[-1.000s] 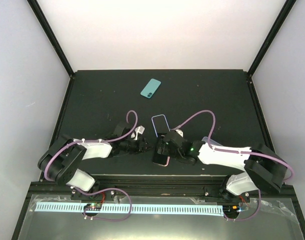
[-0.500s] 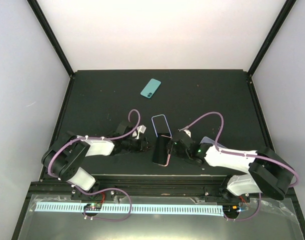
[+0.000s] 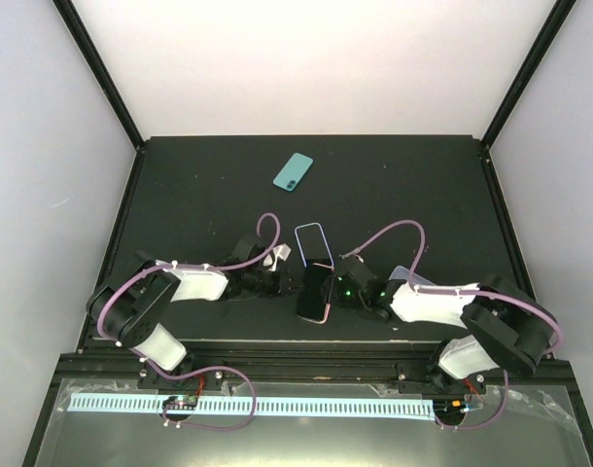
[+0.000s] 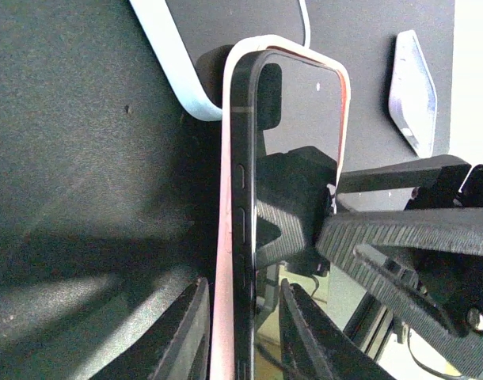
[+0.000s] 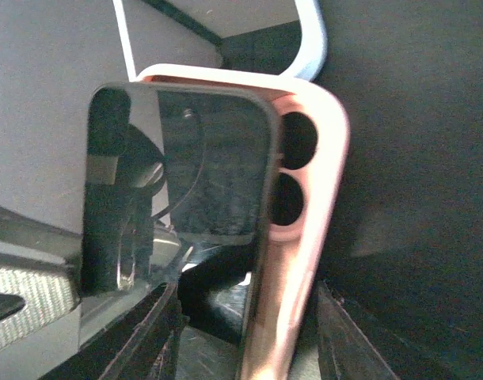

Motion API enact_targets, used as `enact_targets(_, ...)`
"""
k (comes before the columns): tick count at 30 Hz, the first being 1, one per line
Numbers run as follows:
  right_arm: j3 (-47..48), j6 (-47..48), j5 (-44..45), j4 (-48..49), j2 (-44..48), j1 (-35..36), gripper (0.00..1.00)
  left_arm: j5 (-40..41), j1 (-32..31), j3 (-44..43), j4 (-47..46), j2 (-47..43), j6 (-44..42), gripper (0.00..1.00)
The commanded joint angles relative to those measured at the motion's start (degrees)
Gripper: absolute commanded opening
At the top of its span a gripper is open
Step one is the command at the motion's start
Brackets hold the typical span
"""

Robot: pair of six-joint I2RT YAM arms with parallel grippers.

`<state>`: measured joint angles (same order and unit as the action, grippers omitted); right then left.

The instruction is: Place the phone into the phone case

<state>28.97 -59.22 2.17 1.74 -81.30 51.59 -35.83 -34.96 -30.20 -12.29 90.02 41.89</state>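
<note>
Teal phone far back, uncased: 0 done. Arms at dark phone in pink case; right gripper jaws apart astride it, left gripper grip unclear.

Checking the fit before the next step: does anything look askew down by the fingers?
Yes. The black-screened phone sits crooked in the pink case: one long edge looks lifted, leaving the case's camera holes uncovered beside it. The teal phone lies untouched at the far side.

We see a black table. On it lie a teal phone at the far side, a blue-rimmed case mid-table, a pink case at its near end, and a pale lavender case, partly hidden, to the right.
</note>
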Motion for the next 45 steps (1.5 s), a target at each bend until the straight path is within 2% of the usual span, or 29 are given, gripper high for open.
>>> enact_targets(1, -0.3, 4.1, -5.9, 6.2, -2.1, -0.3, 0.46, 1.7, -0.9, -1.8, 2.2, -0.6, -0.9, 0.23)
enact_targets(9, -1.6, 6.6, -18.5, 16.4, -4.9, -0.1, 0.41, 4.9, -2.8, 0.0, 6.2, -3.3, 0.2, 0.16)
enact_targets(14, -2.2, 7.5, -21.3, 18.0, -5.2, 0.4, 0.41, 7.0, -4.5, 1.2, 7.8, -7.4, 1.1, 0.15)
enact_targets(18, -2.3, 8.0, -19.5, 14.9, -3.2, 0.4, 0.41, 9.8, -5.0, 0.9, 9.9, -9.0, 0.7, 0.15)
enact_targets(24, 0.0, 8.1, -13.2, 4.6, -1.5, 0.3, 0.53, 10.5, -5.0, -0.3, 11.0, -7.3, 1.0, 0.15)
enact_targets(27, 0.0, 7.0, -13.0, 2.5, -1.6, 0.3, 0.54, 10.7, -5.0, -0.3, 11.2, -7.2, 1.7, 0.15)
enact_targets(33, -1.8, 4.2, -16.4, 4.0, -0.6, 0.4, 0.47, 11.8, -5.0, -0.3, 12.9, -7.8, 2.3, 0.2)
enact_targets(45, -3.2, 2.4, -15.8, 3.3, -0.8, 0.4, 0.39, 12.5, -4.9, 0.3, 16.3, -10.9, 1.5, 0.31)
